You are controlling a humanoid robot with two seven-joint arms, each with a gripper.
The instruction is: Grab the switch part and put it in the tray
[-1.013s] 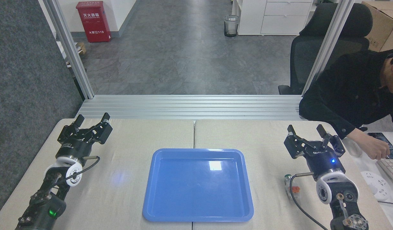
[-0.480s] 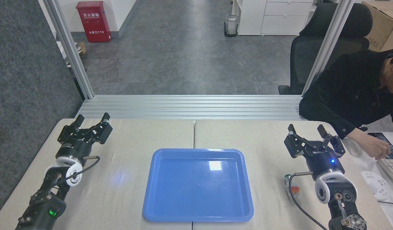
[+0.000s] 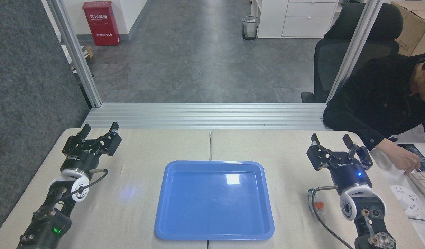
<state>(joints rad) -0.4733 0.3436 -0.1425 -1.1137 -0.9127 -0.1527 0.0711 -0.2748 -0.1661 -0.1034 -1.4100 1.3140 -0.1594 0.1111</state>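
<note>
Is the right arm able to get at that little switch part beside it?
Probably yes. The switch part lies uncovered on the table, just left of the right arm's wrist. The right gripper, jaws open, sits beyond it and would need to pull back first.

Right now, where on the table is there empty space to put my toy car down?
The widest bare patch is between the left gripper and the blue tray. The strip behind the tray, toward the metal rails, is bare too. The right side is crowded: the right gripper, the switch part and a person's hand.
</note>
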